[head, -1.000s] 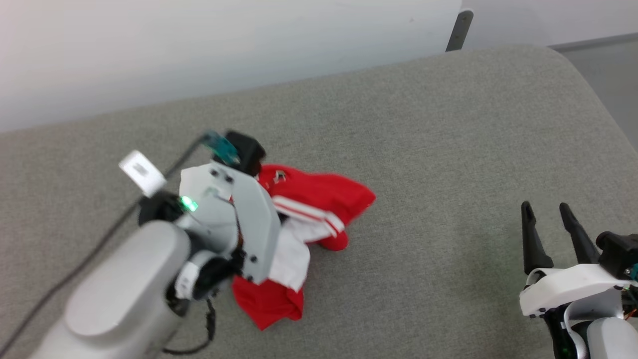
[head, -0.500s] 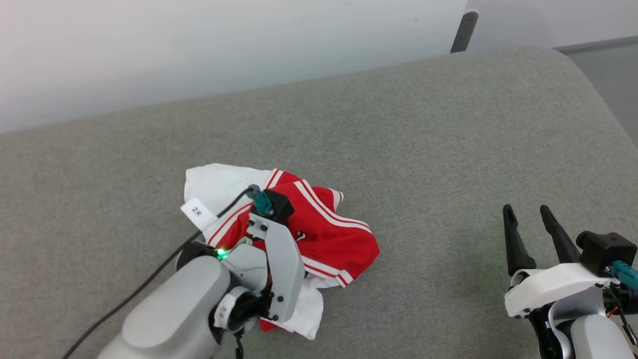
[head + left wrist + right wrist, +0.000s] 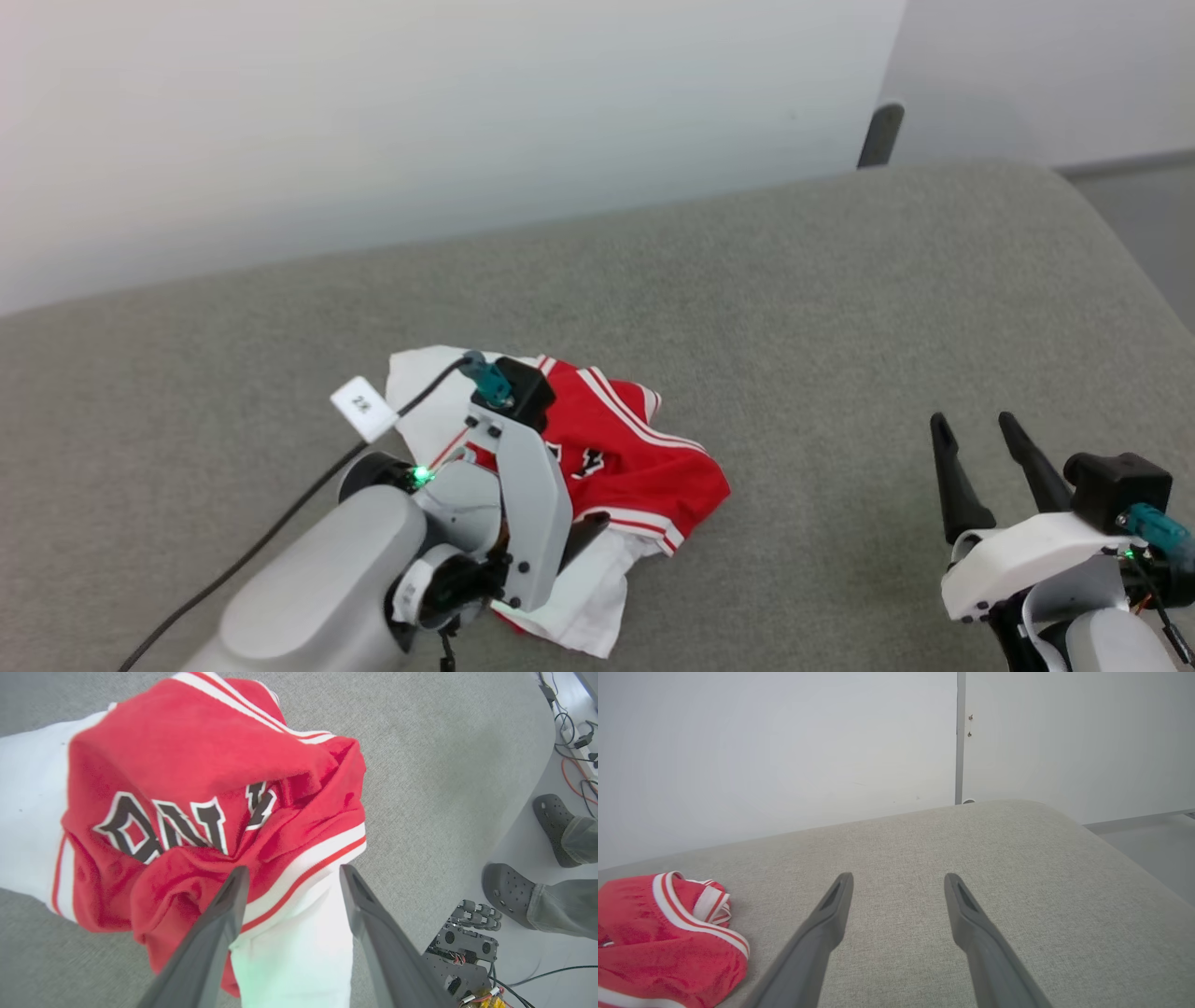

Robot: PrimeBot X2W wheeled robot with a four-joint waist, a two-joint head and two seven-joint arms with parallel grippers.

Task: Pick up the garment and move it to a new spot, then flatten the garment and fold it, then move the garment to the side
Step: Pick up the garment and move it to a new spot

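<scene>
I am looking down at a wide grey fabric-covered surface [image 3: 840,308]. The garment [image 3: 644,457] lies on it in a crumpled heap, and I place everything else from that garment.

Behind the garment, past the surface's far edge, a plain pale wall [image 3: 373,121] rises. The garment is red with white sleeves and red-and-white stripe trim. In the left wrist view, black block letters outlined in white [image 3: 173,830] show upside down across its rumpled chest.

My pale left arm [image 3: 317,597] reaches in from the garment's near left and covers part of it. The left gripper [image 3: 294,870] hangs tilted over the garment with its two dark fingers spread wide. The striped hem and a white sleeve lie between and below them, and nothing is grasped. I cannot tell whether the fingertips touch the cloth.

My right gripper [image 3: 971,420] sits well apart to the garment's right, over bare grey fabric. Its fingers are spread and empty.

In the left wrist view, right of the garment and beyond the surface's rounded edge, a person's two dark perforated shoes [image 3: 509,891] stand on the floor.

A small white tag [image 3: 362,407] hangs on the arm's black cable [image 3: 280,532], just left of the garment.
</scene>
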